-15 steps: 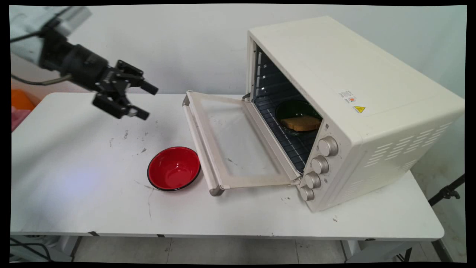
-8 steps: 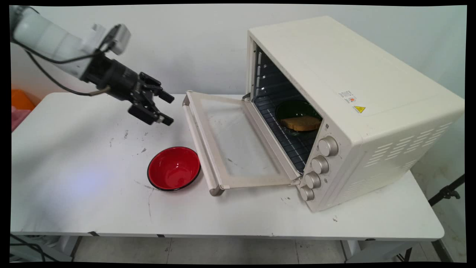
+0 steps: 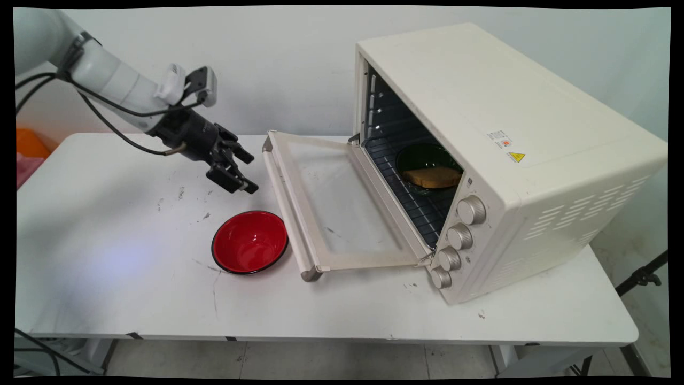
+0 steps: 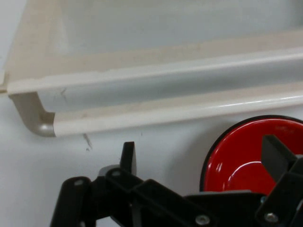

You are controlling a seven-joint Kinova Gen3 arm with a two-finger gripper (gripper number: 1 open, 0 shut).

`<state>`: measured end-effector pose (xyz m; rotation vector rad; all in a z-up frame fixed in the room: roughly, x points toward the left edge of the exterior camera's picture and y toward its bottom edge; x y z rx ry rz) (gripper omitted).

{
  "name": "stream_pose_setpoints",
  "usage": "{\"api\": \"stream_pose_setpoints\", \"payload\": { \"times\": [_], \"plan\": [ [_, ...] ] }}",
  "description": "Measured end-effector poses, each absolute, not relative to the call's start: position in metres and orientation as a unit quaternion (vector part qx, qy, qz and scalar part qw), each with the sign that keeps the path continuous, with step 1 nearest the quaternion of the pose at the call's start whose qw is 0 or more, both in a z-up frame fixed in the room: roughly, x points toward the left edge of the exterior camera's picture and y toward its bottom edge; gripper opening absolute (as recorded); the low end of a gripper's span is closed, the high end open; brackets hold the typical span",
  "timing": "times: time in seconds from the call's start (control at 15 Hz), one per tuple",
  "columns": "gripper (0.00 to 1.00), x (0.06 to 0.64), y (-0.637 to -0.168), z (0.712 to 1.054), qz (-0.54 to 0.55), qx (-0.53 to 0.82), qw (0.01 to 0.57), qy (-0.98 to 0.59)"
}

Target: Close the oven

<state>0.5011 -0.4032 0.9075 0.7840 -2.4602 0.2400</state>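
Main view shows the hand (image 3: 247, 172) with its fingers spread apart, holding nothing, above the table (image 3: 107, 278), near the handle (image 3: 283, 214) of the oven's lowered door (image 3: 342, 203), above the red bowl (image 3: 249, 241).

Gripper (image 3: 247, 172) in the air just left of the oven door's handle (image 3: 288, 214), above and behind the red bowl (image 3: 250, 241), fingers spread apart, holding nothing. Red bowl: black rim, glossy red inside, upright on the table, just left of the handle's near end, not touching it. Oven (image 3: 497, 160): cream toaster oven, door (image 3: 342, 206) dropped fully open toward the bowl. Inside on the wire rack: dark green bowl (image 3: 425, 160) with a slice of toast (image 3: 433, 176) in it. Hand view: handle (image 4: 161, 101) across the frame, red bowl (image 4: 255, 156) lower right.
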Motion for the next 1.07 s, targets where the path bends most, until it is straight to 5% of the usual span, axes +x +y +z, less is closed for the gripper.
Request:
{"api": "stream_pose_setpoints", "payload": {
  "times": [0.33,0.4,1.07],
  "plan": [
    [1.0,0.495,-0.412,0.889,0.089,0.303,0.26,-0.913],
    [0.0,0.494,-0.414,0.886,0.088,0.305,0.259,-0.912],
    [0.0,0.488,-0.422,0.859,0.089,0.299,0.256,-0.915]
  ]
}}
